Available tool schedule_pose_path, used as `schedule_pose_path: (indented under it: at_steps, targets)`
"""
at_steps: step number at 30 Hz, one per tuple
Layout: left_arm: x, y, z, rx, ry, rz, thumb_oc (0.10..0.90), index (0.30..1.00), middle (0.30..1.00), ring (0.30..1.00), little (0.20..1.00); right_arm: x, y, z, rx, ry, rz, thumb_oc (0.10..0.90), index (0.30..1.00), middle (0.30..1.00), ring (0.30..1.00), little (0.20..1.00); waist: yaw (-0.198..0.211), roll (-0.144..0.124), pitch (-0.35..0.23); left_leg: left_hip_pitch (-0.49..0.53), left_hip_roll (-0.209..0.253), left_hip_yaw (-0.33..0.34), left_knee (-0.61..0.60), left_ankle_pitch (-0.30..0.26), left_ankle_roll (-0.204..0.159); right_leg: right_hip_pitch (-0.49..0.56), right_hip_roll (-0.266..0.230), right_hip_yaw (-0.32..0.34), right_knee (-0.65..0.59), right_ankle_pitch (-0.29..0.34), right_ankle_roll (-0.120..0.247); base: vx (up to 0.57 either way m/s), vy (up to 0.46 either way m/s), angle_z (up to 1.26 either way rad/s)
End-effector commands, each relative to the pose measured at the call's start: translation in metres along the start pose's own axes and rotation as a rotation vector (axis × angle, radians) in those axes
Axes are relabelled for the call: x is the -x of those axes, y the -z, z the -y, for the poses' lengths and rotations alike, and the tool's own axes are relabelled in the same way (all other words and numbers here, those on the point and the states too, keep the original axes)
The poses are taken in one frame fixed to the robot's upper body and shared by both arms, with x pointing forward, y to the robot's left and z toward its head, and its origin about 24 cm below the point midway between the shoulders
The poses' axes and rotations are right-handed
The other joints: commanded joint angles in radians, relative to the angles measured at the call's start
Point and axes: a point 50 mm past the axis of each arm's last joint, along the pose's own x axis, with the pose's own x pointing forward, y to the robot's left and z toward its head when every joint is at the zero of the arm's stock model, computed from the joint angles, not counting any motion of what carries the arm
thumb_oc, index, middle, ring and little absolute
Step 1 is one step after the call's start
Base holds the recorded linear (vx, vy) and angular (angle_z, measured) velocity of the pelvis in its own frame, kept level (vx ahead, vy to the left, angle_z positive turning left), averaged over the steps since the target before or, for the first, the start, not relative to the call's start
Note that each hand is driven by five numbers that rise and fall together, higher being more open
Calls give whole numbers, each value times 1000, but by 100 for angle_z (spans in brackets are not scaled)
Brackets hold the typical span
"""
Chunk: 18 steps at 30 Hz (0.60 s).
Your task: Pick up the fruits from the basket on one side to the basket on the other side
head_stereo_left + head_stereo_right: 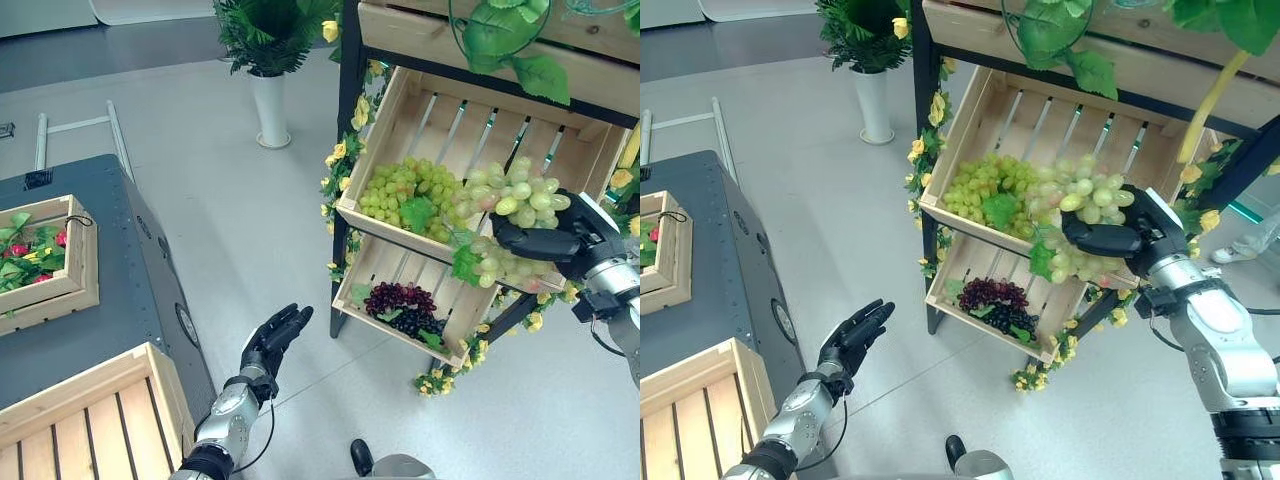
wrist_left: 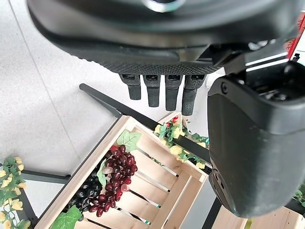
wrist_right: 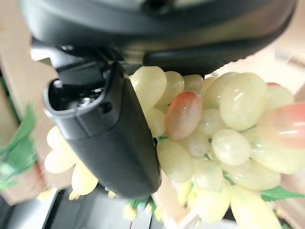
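Pale green grapes (image 1: 520, 200) sit in your right hand (image 1: 545, 243), thumb and fingers curled round the bunch, just above the front edge of the upper slatted crate (image 1: 420, 120) and touching the greener bunch (image 1: 405, 195) inside. Dark grapes (image 1: 400, 305) lie in the lower crate (image 1: 385, 270). Your left hand (image 1: 275, 335) hangs over bare floor, fingers straight and empty, between the shelf and the wooden basket (image 1: 90, 420) on the grey table (image 1: 100, 300).
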Motion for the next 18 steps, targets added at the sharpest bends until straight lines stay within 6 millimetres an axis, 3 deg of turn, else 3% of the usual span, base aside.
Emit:
schedule_pose_path:
  at_steps: [1,8,12,18]
  targets:
    - [-12,-31,13,-83,80,121,800,900,900,900,900,-12,-104,48,51,221,450,400,300,300,300,300,52,-18,-63,-34,-28,-38,9,-73,20,19,56,-3,1,-13,-6,0,0,0]
    - [-14,-32,16,-120,111,94,800,900,900,900,900,-23,-113,72,48,316,411,400,300,300,300,300,87,-27,-61,-37,-31,-62,9,-71,19,23,56,-15,1,-15,-8,0,-3,-1]
    - [-15,-31,17,-136,130,81,800,900,900,900,900,-31,-121,79,173,338,364,400,300,300,300,300,107,-29,-65,-35,-34,-79,9,-72,18,29,53,-29,1,-19,-10,12,-9,6]
    - [-16,-30,24,-160,169,76,800,900,900,900,900,-47,-100,79,239,331,197,400,300,300,300,300,126,-27,-64,-38,-39,-96,9,-71,17,31,49,-48,1,-23,-14,7,3,5]
